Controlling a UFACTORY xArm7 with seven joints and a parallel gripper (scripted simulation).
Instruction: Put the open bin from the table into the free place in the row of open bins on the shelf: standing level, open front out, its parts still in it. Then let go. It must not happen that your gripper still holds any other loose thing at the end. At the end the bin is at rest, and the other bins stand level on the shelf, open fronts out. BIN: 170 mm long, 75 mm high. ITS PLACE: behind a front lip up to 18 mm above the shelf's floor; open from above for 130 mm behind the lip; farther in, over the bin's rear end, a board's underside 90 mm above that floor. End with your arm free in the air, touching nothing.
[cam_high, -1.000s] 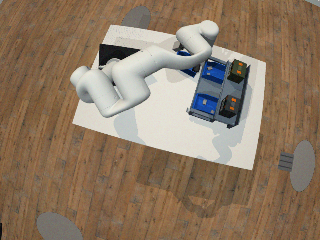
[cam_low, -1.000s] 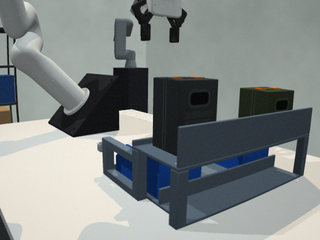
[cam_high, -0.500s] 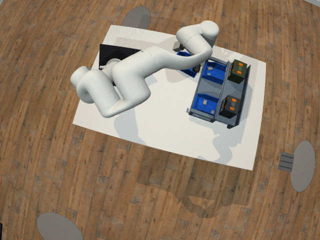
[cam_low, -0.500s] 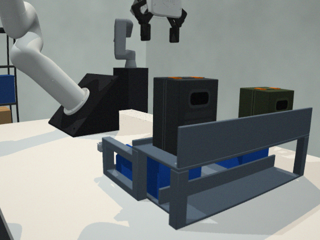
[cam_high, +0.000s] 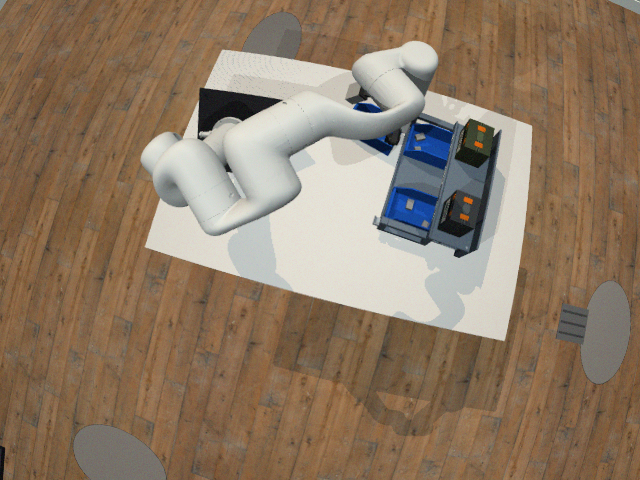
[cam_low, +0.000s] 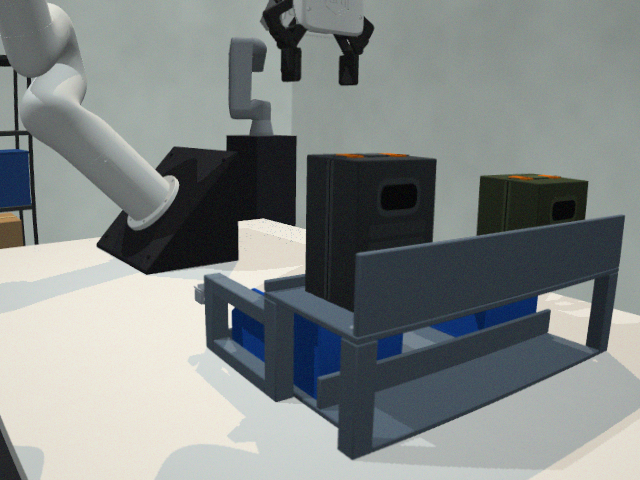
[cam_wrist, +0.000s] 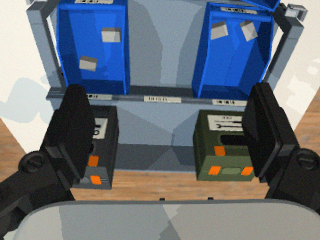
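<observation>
My gripper (cam_low: 319, 81) (cam_wrist: 168, 102) is open and empty, high above the table and shelf. The bin on the table, a blue open bin (cam_high: 381, 144), lies beside the shelf's front corner, partly hidden under my arm in the top view; a corner of it shows at the wrist view's top right. Its parts are hidden. Two blue bins stand in the shelf row: one bin (cam_high: 433, 150) (cam_wrist: 227, 65) at the end near the table bin, the other bin (cam_high: 421, 207) (cam_wrist: 90, 45) at the far end. Both hold small grey parts. The free place (cam_high: 417, 174) (cam_wrist: 162, 50) lies between them.
A dark grey case (cam_high: 454, 217) (cam_low: 372, 217) (cam_wrist: 107, 150) and an olive green case (cam_high: 470, 149) (cam_low: 532, 201) (cam_wrist: 212, 137) stand on the shelf's upper board, behind the row. A raised rear panel (cam_low: 491, 273) runs along that board. Side frames close the shelf's ends.
</observation>
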